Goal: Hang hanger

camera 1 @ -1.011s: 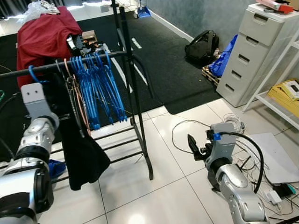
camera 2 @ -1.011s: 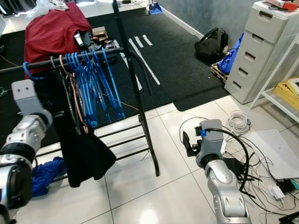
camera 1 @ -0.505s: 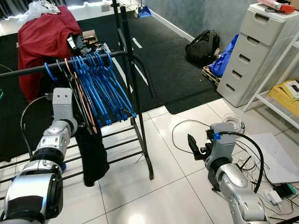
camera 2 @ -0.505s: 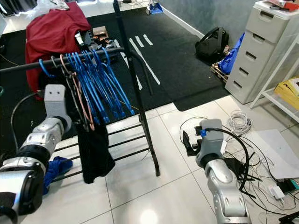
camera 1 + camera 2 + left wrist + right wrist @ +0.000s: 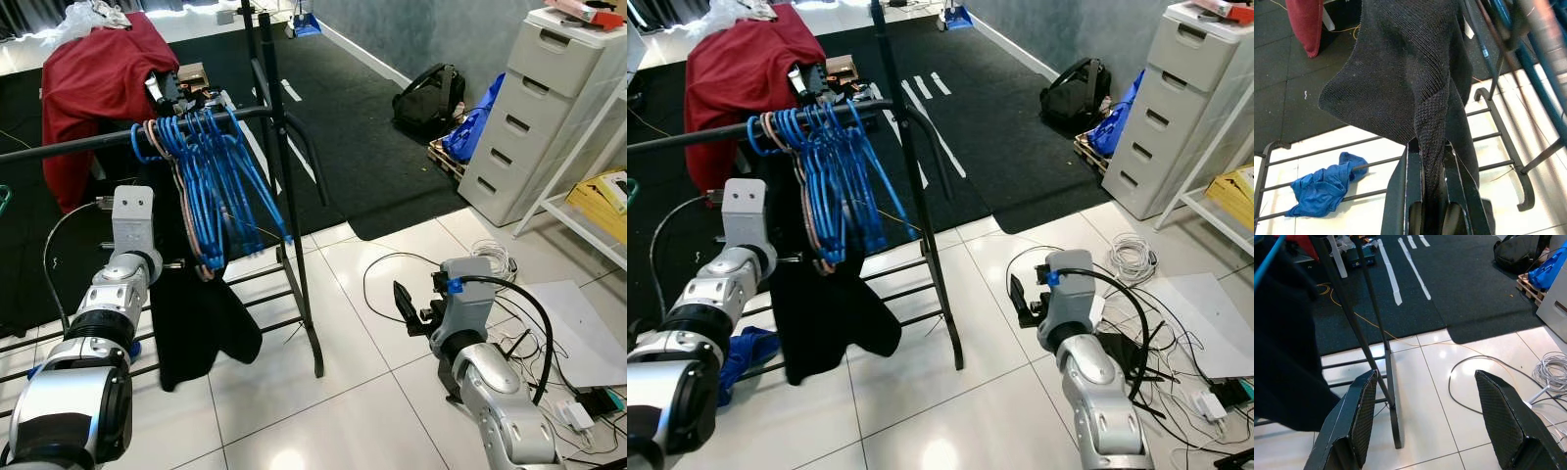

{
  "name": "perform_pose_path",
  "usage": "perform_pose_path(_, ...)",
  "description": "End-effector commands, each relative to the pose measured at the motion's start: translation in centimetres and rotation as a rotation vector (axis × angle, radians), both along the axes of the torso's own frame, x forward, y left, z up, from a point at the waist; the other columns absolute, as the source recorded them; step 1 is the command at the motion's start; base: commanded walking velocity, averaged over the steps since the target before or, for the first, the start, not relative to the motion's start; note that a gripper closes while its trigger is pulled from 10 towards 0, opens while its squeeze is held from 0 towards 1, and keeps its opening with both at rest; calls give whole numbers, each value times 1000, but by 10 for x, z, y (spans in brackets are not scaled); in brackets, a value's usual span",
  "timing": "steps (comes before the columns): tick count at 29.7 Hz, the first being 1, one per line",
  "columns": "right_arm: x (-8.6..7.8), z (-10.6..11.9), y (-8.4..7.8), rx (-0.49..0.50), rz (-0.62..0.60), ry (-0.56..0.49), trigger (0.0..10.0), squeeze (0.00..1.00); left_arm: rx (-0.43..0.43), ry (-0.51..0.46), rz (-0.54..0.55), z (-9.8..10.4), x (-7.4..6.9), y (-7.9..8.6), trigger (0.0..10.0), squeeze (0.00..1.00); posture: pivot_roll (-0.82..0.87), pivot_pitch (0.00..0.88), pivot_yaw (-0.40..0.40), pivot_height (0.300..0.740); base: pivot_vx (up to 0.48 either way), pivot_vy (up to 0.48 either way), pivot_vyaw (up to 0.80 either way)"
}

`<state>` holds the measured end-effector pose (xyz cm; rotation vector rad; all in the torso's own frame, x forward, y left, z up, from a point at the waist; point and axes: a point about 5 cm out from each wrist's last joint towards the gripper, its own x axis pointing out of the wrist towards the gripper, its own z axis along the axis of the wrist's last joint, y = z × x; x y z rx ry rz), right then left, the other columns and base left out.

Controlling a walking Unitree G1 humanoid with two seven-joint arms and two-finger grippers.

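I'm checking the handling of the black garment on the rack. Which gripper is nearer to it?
Left gripper: shut on the black garment. Right gripper hangs open beyond the rack.

Glossy white floor tiles meet a black carpet, with a grey drawer unit standing by the wall.

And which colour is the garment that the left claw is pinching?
Black, a knitted fabric. The garment shows best in the left wrist view, between the left claw fingers.
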<state>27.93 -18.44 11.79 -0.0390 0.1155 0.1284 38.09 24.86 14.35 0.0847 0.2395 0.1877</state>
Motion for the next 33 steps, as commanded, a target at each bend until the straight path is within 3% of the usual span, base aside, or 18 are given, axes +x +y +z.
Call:
perform_pose_path(1,0,-3,0,-1,-2,13,10000,0,26,54,19,-11,-7,8,0,0,-167,125,80,740,0,0,0)
perform_pose_path(6,0,-3,0,-2,-2,14,10000,0,42,-32,91,6,-6,22,0,0,-167,123,81,740,0,0,0)
perform_pose_path(8,0,-3,0,-3,-2,13,10000,0,-33,-214,167,29,-8,32,0,0,-167,123,81,740,0,0,0)
perform_pose_path(9,0,-3,0,-3,-2,13,10000,0,-33,-214,167,29,-8,32,0,0,-167,123,81,740,0,0,0)
perform_pose_path(11,-1,-3,0,-2,-3,12,10000,0,-66,-308,241,37,-16,42,0,0,-161,126,85,740,0,0,0)
perform_pose_path(18,-1,-3,1,4,-1,12,10000,0,-188,-340,368,15,-44,61,0,0,-152,134,81,740,0,0,0)
perform_pose_path(21,-1,-3,1,6,2,13,10000,0,-170,-353,356,12,-51,61,0,0,-148,136,82,740,0,0,0)
perform_pose_path(22,-1,-3,1,9,3,14,10000,0,-122,-337,358,4,-63,62,0,0,-142,139,84,740,0,0,0)
perform_pose_path(27,-1,-3,1,12,3,15,10000,0,-105,-305,366,-6,-75,63,0,0,-137,141,85,740,0,0,0)
perform_pose_path(29,-1,-3,1,14,3,15,10000,0,-89,-291,344,-11,-82,60,353,0,-137,144,85,740,0,0,0)
perform_pose_path(30,-1,-3,1,15,4,15,10000,0,-44,-290,283,-14,-90,51,4039,0,-137,144,86,740,0,0,0)
perform_pose_path(32,-1,-3,1,15,4,15,10000,0,-44,-290,283,-14,-90,51,4039,0,-137,144,86,740,0,0,0)
perform_pose_path(33,0,-3,1,16,4,15,10000,0,-17,-295,233,-16,-99,40,3647,0,-127,145,85,740,0,0,0)
